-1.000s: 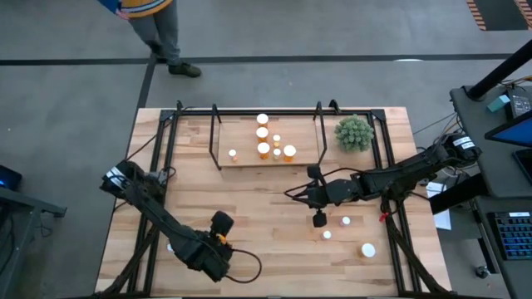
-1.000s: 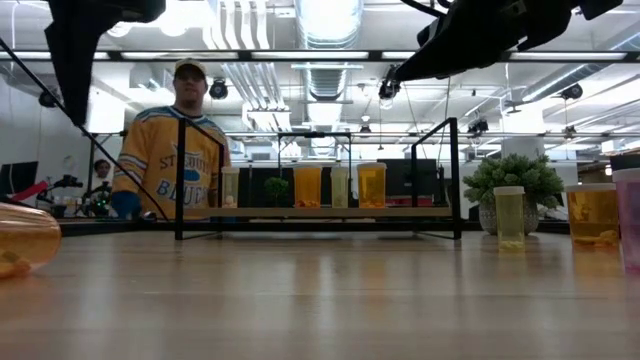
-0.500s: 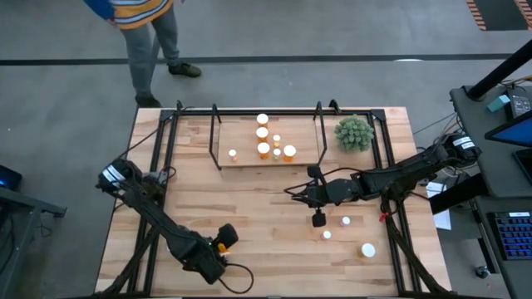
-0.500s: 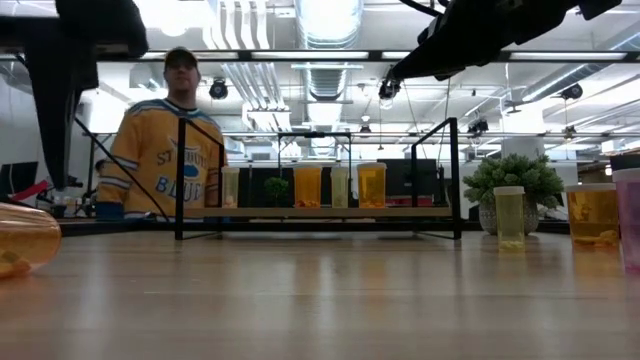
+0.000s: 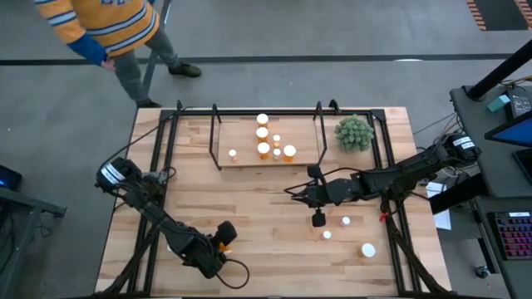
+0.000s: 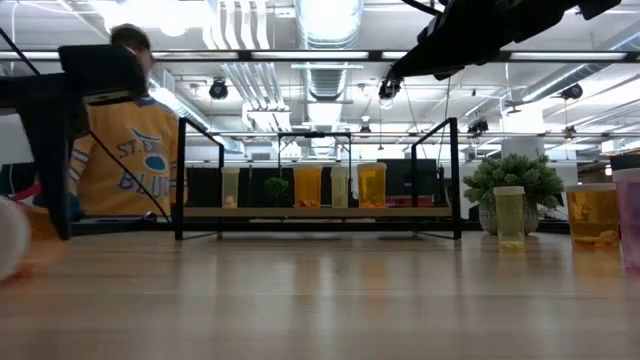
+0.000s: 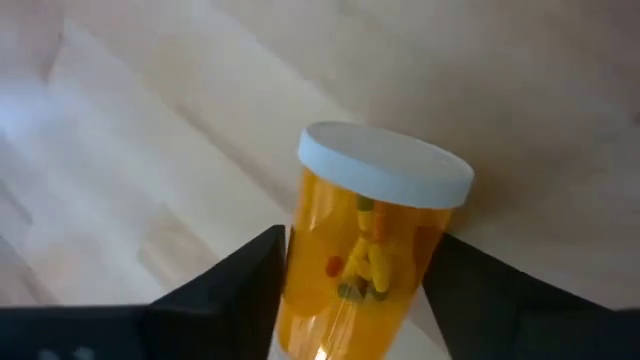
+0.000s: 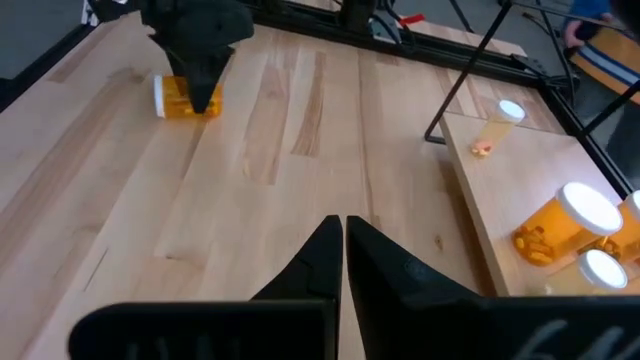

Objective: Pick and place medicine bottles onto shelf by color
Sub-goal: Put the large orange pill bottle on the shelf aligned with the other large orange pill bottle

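The left gripper (image 5: pixel 218 241) sits low at the table's (image 5: pixel 249 208) front left corner, its arm bent down along the left edge. In the high view its body hides nearly all of the orange bottle (image 7: pixel 362 250) it works on. The left wrist view shows that bottle lying on its side, white cap toward the camera, with a dark finger (image 7: pixel 240 285) pressed against each flank, so the jaws pinch it. In the low view the same bottle is only a pale blur at the left edge, cut off by the frame.

A person (image 5: pixel 104 29) in a yellow and blue jersey stands off the table's far left corner, partly cut off at the top of the high view.

The shelf (image 5: pixel 249 156) sits at the far middle of the table and carries 7 white-capped bottles (image 5: pixel 264 149), mostly clustered around its middle.

The right gripper (image 5: pixel 293 196) hovers over the table just in front of the shelf, its arm reaching in level from the right edge. The right wrist view shows its fingers (image 8: pixel 310 265) pressed together on nothing.

3 more bottles (image 5: pixel 346 222) stand on the table near the front right. A green plant (image 5: pixel 355 132) sits just right of the shelf.
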You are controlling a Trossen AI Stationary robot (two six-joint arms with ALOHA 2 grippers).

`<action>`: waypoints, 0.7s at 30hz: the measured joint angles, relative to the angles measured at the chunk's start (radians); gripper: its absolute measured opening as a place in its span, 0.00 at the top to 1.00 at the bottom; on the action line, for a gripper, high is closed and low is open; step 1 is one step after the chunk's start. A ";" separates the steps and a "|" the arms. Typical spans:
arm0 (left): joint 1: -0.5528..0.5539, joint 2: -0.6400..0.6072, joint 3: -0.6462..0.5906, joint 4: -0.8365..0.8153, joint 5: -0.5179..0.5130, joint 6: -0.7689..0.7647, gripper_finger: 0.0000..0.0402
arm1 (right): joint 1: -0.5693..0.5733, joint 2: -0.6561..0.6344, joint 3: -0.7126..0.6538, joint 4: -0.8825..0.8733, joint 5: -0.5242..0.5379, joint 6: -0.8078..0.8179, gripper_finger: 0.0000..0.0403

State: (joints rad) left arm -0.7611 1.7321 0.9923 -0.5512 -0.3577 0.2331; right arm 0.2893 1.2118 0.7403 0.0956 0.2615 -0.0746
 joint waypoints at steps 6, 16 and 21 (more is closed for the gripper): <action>0.001 -0.001 -0.002 -0.006 -0.064 -0.131 0.63 | 0.000 0.000 0.000 0.019 0.000 -0.001 0.98; 0.006 -0.076 0.000 -0.013 -0.500 -0.395 0.63 | 0.000 0.002 -0.007 0.111 0.000 -0.004 0.98; 0.042 -0.178 0.000 0.006 -0.668 -0.545 0.63 | 0.000 0.047 -0.017 0.246 0.000 -0.050 0.98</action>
State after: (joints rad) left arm -0.7189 1.5541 0.9919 -0.5455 -1.0257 -0.3121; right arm 0.2893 1.2589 0.7235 0.3414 0.2615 -0.1248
